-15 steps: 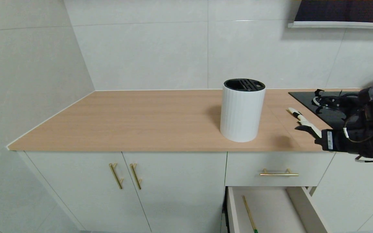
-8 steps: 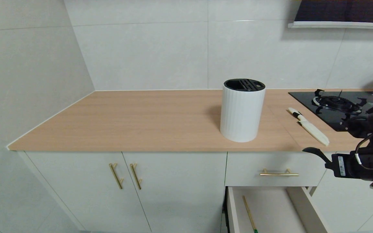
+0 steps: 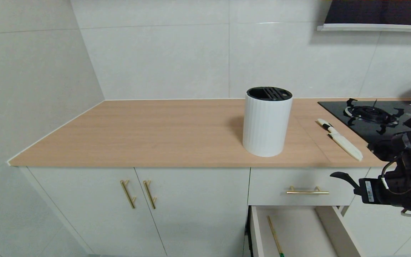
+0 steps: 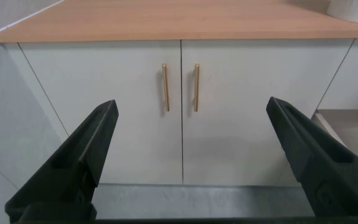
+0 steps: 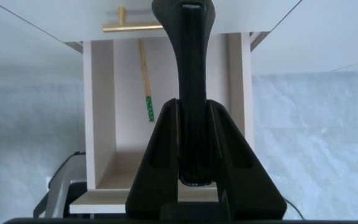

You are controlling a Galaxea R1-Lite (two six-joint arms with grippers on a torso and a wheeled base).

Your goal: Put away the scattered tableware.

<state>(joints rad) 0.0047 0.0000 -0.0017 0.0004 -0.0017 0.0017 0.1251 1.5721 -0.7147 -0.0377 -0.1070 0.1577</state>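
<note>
Beside the hob [image 3: 364, 128] lies a cream, black-banded knife [image 3: 339, 139].

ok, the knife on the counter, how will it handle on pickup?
The knife looks rigid and slim, so probably light. It lies flat on the counter, so getting under it may be awkward, and the smooth blade could slip. Being flat, it is unlikely to roll.
</note>
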